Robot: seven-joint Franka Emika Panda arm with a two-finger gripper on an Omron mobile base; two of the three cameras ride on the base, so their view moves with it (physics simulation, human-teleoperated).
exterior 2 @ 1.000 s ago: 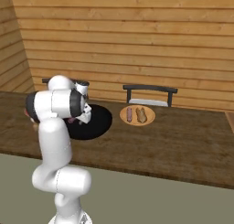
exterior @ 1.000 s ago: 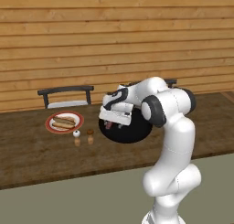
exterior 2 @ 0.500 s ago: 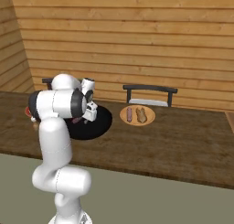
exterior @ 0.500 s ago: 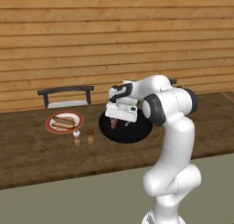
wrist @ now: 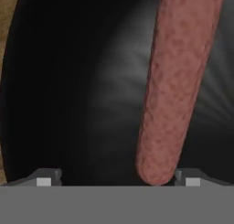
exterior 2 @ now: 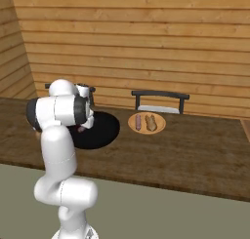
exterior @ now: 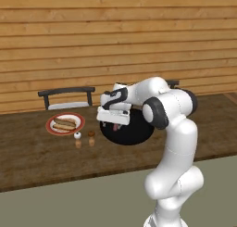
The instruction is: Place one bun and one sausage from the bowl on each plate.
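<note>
The black bowl (exterior: pixel 134 131) (exterior 2: pixel 100 128) (wrist: pixel 68 81) sits mid-table with one reddish-brown sausage (wrist: pixel 176 81) lying in it. My gripper (exterior: pixel 114 124) (wrist: pixel 118 179) hangs low over the bowl's left part, pointing down, open. The sausage's near end lies between the fingertips (wrist: pixel 43 178), close to the right one. The red-rimmed white plate (exterior: pixel 50 127) to the left holds a golden bun (exterior: pixel 64 123) with a darker piece beside it. The tan plate (exterior 2: pixel 146 131) to the right holds a sausage (exterior 2: pixel 138 122) and a paler bun (exterior 2: pixel 151 122).
Two small shakers (exterior: pixel 77 138) (exterior: pixel 91 137) stand between the red-rimmed plate and the bowl. A dark chair (exterior: pixel 67 95) (exterior 2: pixel 160 100) is pushed against the table's far side, before a wooden plank wall. The table's front edge (exterior: pixel 69 182) runs below.
The hand has swung slightly left and come down closer to the bowl. The plates and what lies on them have stayed put.
</note>
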